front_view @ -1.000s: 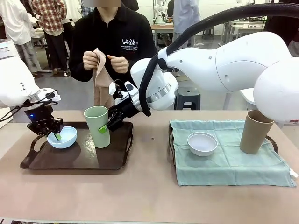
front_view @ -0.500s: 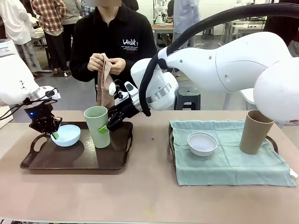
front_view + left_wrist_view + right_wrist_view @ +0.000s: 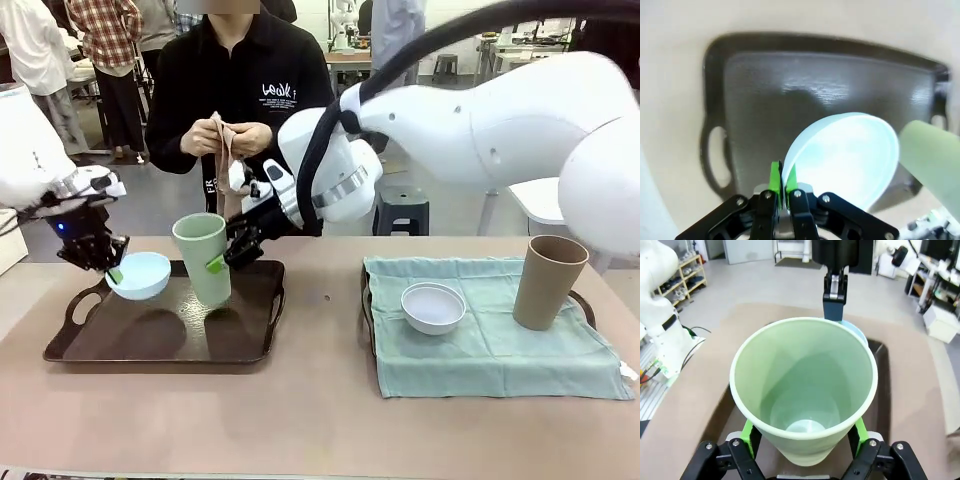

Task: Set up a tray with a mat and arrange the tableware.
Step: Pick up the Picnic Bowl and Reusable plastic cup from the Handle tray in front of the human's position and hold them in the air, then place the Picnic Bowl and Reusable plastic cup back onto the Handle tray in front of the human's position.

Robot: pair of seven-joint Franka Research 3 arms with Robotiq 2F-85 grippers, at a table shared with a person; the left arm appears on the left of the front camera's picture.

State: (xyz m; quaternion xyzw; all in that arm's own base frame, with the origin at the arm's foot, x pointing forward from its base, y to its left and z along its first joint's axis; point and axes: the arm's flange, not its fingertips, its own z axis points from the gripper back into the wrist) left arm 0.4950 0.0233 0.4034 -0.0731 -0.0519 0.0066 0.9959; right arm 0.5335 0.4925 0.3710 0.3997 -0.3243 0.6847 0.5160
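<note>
Pale green, front view: the green cup [image 3: 204,259] is clamped at its side by the right gripper [image 3: 226,256] and looks lifted just clear of the dark tray [image 3: 160,335] on the bench [image 3: 310,400].
Pale blue, front view: the blue bowl [image 3: 139,275] is pinched at its rim by the left gripper [image 3: 113,272], tilted and raised over the tray's left end.
Right side, front view: the white bowl [image 3: 433,307] and the brown cup [image 3: 545,282] stand on a green mat [image 3: 500,350] that covers a second tray.
Person, front view: hands [image 3: 232,137] hold a folded tan cloth [image 3: 226,170]; white print on the black top is too small to read for sure.
Left wrist view: gripper pads pressed together on the blue bowl's rim, bare dark tray beneath, green cup at the right edge.
Right wrist view: gripper fingers spread around the green cup's wall, one pad on each side; the left gripper and blue bowl lie beyond.
Step, as I judge: clearing the bare tray so a mat can go on.
Next move calls for: both pieces held high and level, apart, while the cloth is laid.
</note>
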